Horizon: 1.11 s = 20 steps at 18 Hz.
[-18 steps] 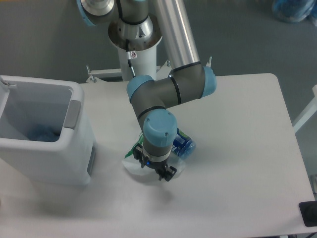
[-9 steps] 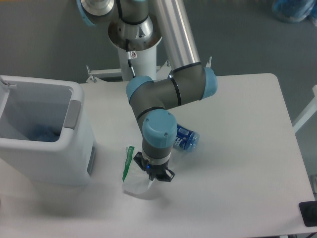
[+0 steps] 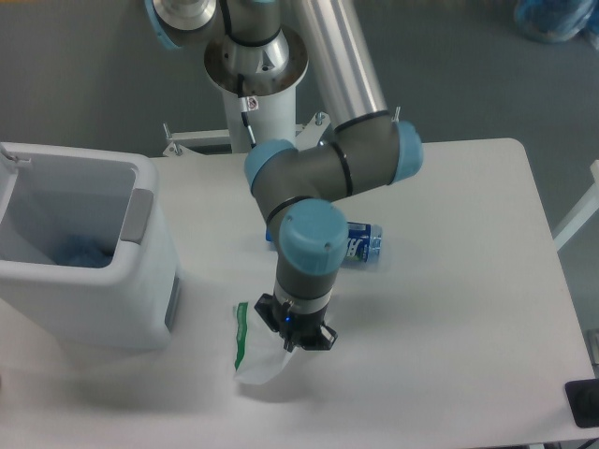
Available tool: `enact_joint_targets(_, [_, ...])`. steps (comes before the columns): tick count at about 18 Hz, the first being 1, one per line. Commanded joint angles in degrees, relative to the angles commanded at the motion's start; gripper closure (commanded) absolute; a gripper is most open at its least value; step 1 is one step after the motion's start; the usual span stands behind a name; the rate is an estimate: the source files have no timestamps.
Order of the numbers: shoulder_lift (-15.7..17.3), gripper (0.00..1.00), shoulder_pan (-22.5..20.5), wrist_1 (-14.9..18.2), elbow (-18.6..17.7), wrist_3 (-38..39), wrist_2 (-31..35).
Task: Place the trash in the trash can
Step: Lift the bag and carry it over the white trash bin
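Camera view from above, left to right: the trash can point(image 3: 150, 220) stands at the table's point(image 3: 449, 309) left edge, mouth open upward, with something bluish lying in its bottom. Right of it, well apart from its wall, the white plastic bag point(image 3: 255, 354) hangs and drapes, its green strip point(image 3: 241, 334) running roughly up and down on the side facing the can. The gripper point(image 3: 298, 340) sits at the bag's upper right corner, fingers drawn together and apparently pinching the film, though the contact itself is too small to make out. Behind the arm, the bottle point(image 3: 360, 245) lies on its side on the table, long axis left to right, free of the gripper. The can lies up and to the left of the gripper, so the bag probably must be raised above the rim before travelling left.
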<state>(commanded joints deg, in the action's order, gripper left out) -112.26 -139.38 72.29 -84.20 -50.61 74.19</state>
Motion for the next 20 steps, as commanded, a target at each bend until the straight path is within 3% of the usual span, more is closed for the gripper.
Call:
enact_joint_targets(2, [2.0, 1.0, -1.4, 5.6, 0.0, -4.0, -0.4])
enact_joint_targets(4, [4.1, 1.0, -2.4, 7.8, 0.0, -4.5, -0.6])
enact_joint_targets(8, [5.4, 1.0, -3.5, 8.4, 0.2, -4.4, -0.6])
enact_joint_targets(11, [5.7, 1.0, -3.6, 11.6, 0.2, -4.6, -0.5])
enact_joint_targets(13, [5.6, 1.0, -3.6, 11.6, 0.5, -4.1, -0.7])
enact_joint_targets(20, [7.4, 1.0, -3.2, 11.8, 5.3, 1.1, -7.0])
